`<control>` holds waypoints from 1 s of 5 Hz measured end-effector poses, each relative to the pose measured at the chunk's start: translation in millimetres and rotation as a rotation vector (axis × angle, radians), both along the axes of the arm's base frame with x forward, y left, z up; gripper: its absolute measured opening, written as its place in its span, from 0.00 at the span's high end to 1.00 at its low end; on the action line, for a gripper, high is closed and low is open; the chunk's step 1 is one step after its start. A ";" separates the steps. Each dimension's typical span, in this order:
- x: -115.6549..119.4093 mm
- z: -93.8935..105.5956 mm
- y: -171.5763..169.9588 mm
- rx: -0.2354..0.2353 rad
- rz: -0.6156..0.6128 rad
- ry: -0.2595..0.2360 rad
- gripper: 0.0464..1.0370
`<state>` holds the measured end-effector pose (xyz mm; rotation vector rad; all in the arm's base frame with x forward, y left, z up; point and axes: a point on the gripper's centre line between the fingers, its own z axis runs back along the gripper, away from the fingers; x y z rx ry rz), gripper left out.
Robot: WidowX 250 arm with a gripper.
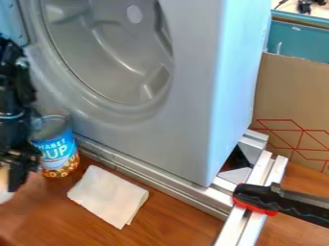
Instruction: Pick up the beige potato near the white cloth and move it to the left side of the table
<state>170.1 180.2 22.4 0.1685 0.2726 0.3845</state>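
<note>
The black gripper hangs low over the wooden surface at the left edge. Just to its right stands an upright soup can with a blue label, its left side partly covered by the gripper. Whether the two touch, I cannot tell. A pale, rounded object is cut off by the left edge, right by the gripper's lower part. Further right, a folded white cloth lies flat on the wood, in front of the can.
A grey machine front with a large round recess rises behind the can and cloth. Metal rails run along its base. At the lower right a black and red clamp sits on a rail, with a cardboard box behind.
</note>
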 end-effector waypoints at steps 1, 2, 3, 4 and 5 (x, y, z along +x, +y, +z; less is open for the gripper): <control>-0.3 -7.2 31.5 -0.003 0.066 0.024 0.38; -9.4 -10.6 51.0 0.010 0.086 0.044 0.38; -12.1 -21.1 52.7 -0.002 0.087 0.056 0.38; -10.2 -26.2 49.4 -0.019 0.067 0.032 0.38; -13.4 -33.7 37.6 -0.058 0.064 0.025 0.38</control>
